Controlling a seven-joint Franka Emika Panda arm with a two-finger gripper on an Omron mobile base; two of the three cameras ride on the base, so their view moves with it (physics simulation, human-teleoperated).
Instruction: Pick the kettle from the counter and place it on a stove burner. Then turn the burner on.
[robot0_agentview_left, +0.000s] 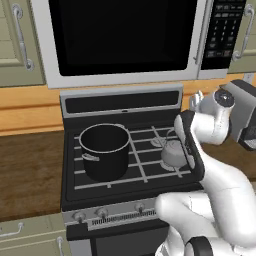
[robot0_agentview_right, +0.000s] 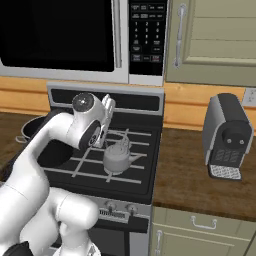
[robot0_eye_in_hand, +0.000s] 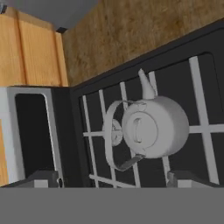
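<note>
One kettle (robot0_eye_in_hand: 154, 127) sits on black stove grate (robot0_agentview_left: 145, 170), centre-right of hand view, spout toward upper part of frame, wire handle arched to its left. Seen also mid-right in left base view (robot0_agentview_left: 173, 152) and centre of right base view (robot0_agentview_right: 117, 157), resting on right-hand part of stove, partly behind arm in left base view. Round silver stove burner (robot0_eye_in_hand: 114, 132) peeks under grate bars just beside kettle's left edge in hand view, under handle arch.

Pincer (robot0_eye_in_hand: 113, 178) released: two dark tips low in hand view, well apart, kettle between & above them in frame, no contact w/ it. Hangs above kettle in right base view (robot0_agentview_right: 107, 107).

Big black pot (robot0_agentview_left: 104, 150) stands on left side of stove, centre-left in left base view. Silver knobs (robot0_agentview_left: 102, 212) along stove front, lower frame. Dark brown worktop (robot0_agentview_right: 200, 175) right of stove in right base view, w/ grey coffee machine (robot0_agentview_right: 227, 136) on it at right. Microwave (robot0_agentview_left: 125, 35) across top of frame.
</note>
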